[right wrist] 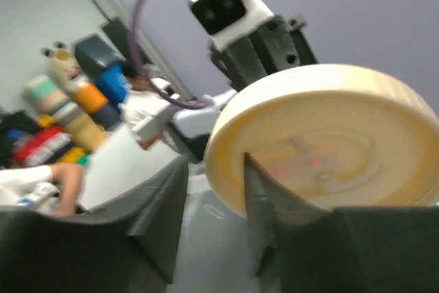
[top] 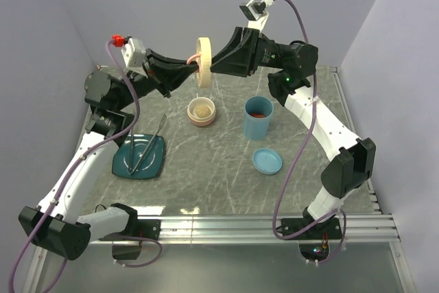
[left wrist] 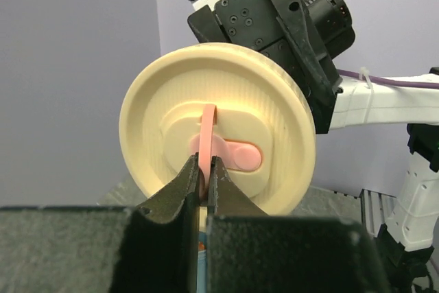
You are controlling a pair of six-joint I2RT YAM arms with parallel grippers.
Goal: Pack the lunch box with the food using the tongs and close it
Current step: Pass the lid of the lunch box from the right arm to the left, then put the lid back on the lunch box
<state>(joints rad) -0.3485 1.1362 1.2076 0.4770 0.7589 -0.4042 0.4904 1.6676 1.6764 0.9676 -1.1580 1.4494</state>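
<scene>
Mid-air, cream lid (left wrist: 274, 101) was pinched by pink loop (left wrist: 208, 118) in L gripper (left wrist: 204, 169); R gripper (right wrist: 215, 162) was parted round rim. Tongs (top: 149, 143) were seen spread open, unheld, on plate (top: 154, 166).

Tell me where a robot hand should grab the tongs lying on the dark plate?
Probably around the middle of the tongs, coming straight down from above. They lie low across the teal plate, one end sticking out past its far edge, so squeezing both thin arms together looks easiest.
</scene>
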